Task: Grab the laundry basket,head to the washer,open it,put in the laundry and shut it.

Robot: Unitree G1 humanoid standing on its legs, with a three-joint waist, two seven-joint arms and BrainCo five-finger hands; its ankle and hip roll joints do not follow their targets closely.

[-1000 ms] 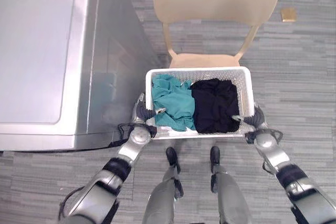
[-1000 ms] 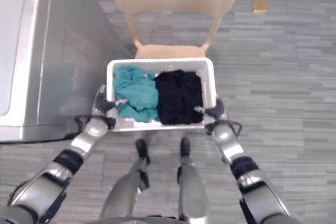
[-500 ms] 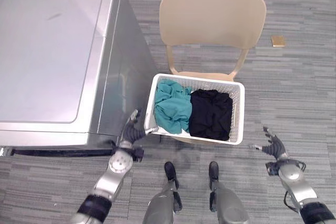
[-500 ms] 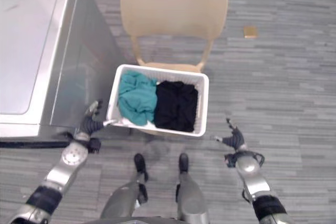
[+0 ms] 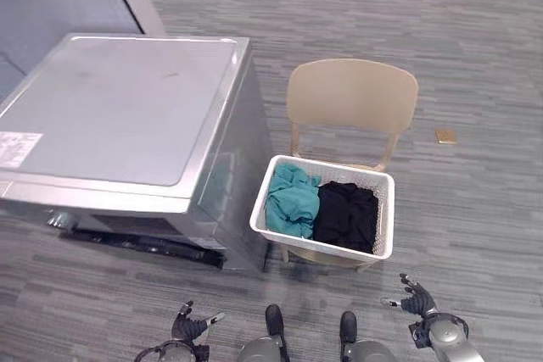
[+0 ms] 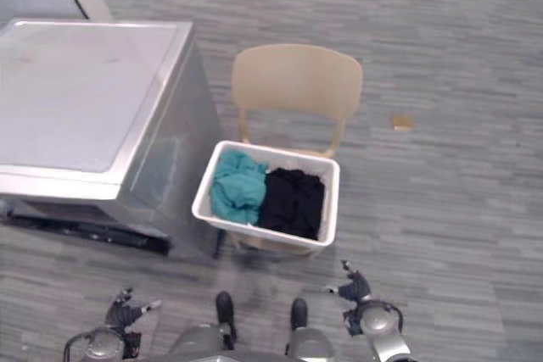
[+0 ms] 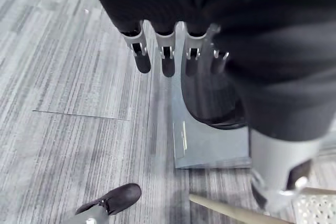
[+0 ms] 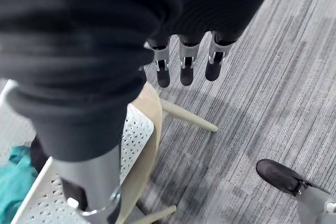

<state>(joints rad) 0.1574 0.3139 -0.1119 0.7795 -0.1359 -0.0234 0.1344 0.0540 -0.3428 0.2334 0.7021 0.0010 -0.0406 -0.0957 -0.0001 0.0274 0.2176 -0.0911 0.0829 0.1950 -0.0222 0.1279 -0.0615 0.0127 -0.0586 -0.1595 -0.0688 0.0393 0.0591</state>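
1. The basket (image 5: 327,247) rests on the seat of the chair (image 5: 351,106), just beside the washer (image 5: 119,120). On the seat it sits at a height where its contents can be reached without stooping to the floor.
2. In the basket, the teal cloth (image 5: 290,207) fills the half nearer the washer and the black cloth (image 5: 346,216) the other half. Neither has gone in yet.
3. The washer's front door is closed, so opening it looks like the step in hand.
4. The left robot hand (image 5: 190,326) hangs at about the basket's height, well apart from basket and washer. Its fingers (image 7: 165,53) are straight and spread, holding nothing.
5. The right robot hand (image 5: 416,303) is likewise at about that height, nearer the robot than the chair. Its fingers (image 8: 185,61) are straight and empty.
6. With both hands free, either can go to the front door. The left is on the washer's side, so it seems the likelier one.
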